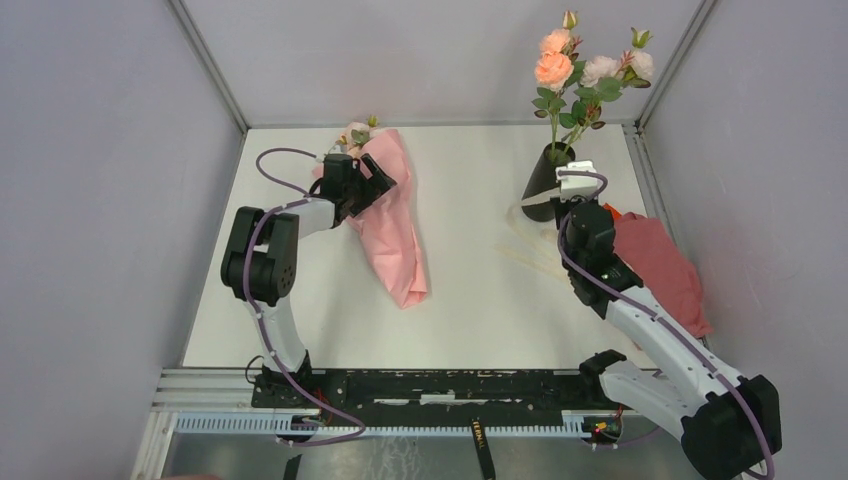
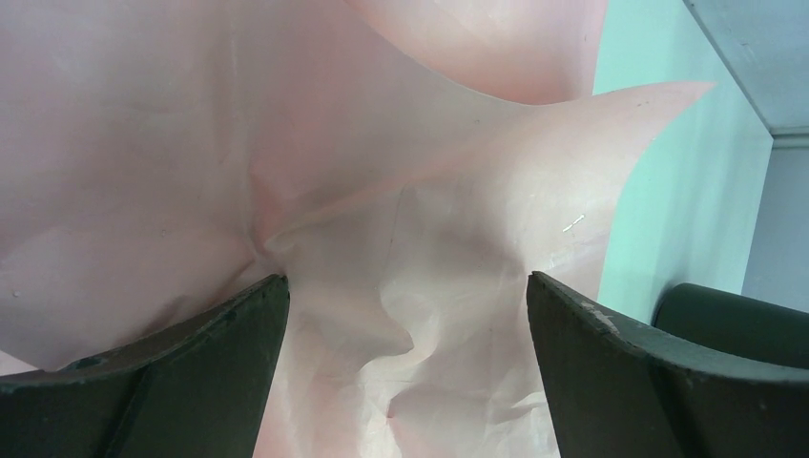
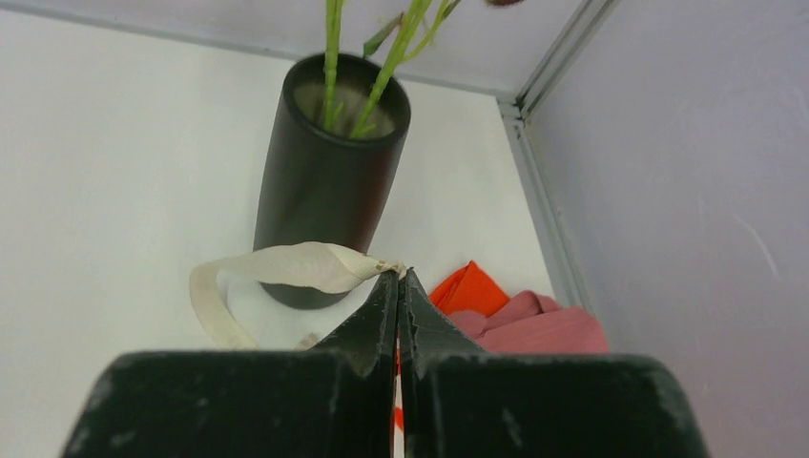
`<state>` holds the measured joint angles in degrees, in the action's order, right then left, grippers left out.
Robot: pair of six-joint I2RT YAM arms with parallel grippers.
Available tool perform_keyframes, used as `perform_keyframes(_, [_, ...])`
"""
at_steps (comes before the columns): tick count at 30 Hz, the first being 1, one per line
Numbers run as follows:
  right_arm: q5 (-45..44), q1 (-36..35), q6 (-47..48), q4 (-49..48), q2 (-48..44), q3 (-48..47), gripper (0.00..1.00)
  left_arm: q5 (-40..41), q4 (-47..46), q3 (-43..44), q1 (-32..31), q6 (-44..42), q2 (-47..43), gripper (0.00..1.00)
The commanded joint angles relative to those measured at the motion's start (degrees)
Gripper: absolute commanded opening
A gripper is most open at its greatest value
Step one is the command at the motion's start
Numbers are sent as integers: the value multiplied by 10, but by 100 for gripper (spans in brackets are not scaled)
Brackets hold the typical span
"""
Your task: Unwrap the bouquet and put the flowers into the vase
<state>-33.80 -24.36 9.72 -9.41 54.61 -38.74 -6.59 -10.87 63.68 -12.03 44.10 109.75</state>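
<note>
Left claw (image 2: 405, 281) wide open, fingers either side of the pink paper of the bouquet (image 1: 395, 240), which lies on the counter (image 1: 470, 310), back left. Right claw (image 3: 399, 281) closed, pinching the end of the cream ribbon (image 3: 277, 267) just beside the vase (image 3: 324, 181). Flowers (image 1: 575, 70) stand in the vase, back right.

Left end effector (image 2: 405, 281) gaping, right end effector (image 3: 399, 277) pinched closed.
</note>
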Motion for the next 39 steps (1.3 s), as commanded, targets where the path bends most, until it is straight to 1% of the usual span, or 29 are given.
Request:
perform_keyframes(1, [17,1,-55,4,2,30,0,-14,-29,3,-2,23,-9,100])
perform_keyframes(3, [27,1,-70,7,1,47,0,-12,-29,4,-3,22,-11,100])
perform_keyframes(4, [34,2,-76,4,-2,56,8,-10,-28,4,-2,20,-13,100])
perform_keyframes(5, [35,2,-83,1,-9,64,21,-7,-25,4,-2,18,-14,100])
perform_keyframes(6, [39,1,-85,-5,-14,69,42,-5,-23,4,-2,17,-15,100])
perform_keyframes(8, [45,0,-82,-6,-20,63,66,-11,-22,3,-2,18,-18,100])
perform_keyframes(9, [58,1,-75,1,-15,51,73,-17,-21,2,-2,19,-20,100])
perform_keyframes(10, [65,0,-73,13,-6,30,75,-21,-22,2,-4,19,-25,100])
perform_keyframes(12, [80,-3,-77,23,5,3,76,-19,-16,3,-6,12,-40,100])
perform_keyframes(17, [127,-31,-90,-23,41,-13,76,-6,36,26,-8,-14,-93,100])
perform_keyframes(21, [236,-55,-150,-58,122,-35,76,31,76,31,-22,-33,-144,100])
perform_keyframes(22, [245,-66,-158,-70,145,-46,75,43,78,25,-28,-34,-158,100])
perform_keyframes(26, [263,-113,-172,-72,269,-125,74,108,81,3,-65,-50,-196,100])
perform_keyframes(28, [280,-123,-181,-81,320,-157,73,140,95,-1,-81,-56,-209,100])
perform_keyframes(31, [281,-134,-180,-84,387,-200,73,173,93,-22,-102,-58,-248,100])
perform_keyframes(33, [291,-137,-182,-86,422,-222,72,174,92,-21,-113,-57,-266,100])
perform_keyframes(36, [304,-141,-183,-89,468,-247,72,199,121,-4,-130,-53,-283,100])
perform_keyframes(39, [314,-156,-184,-86,499,-266,72,265,145,-8,-140,-35,-319,100])
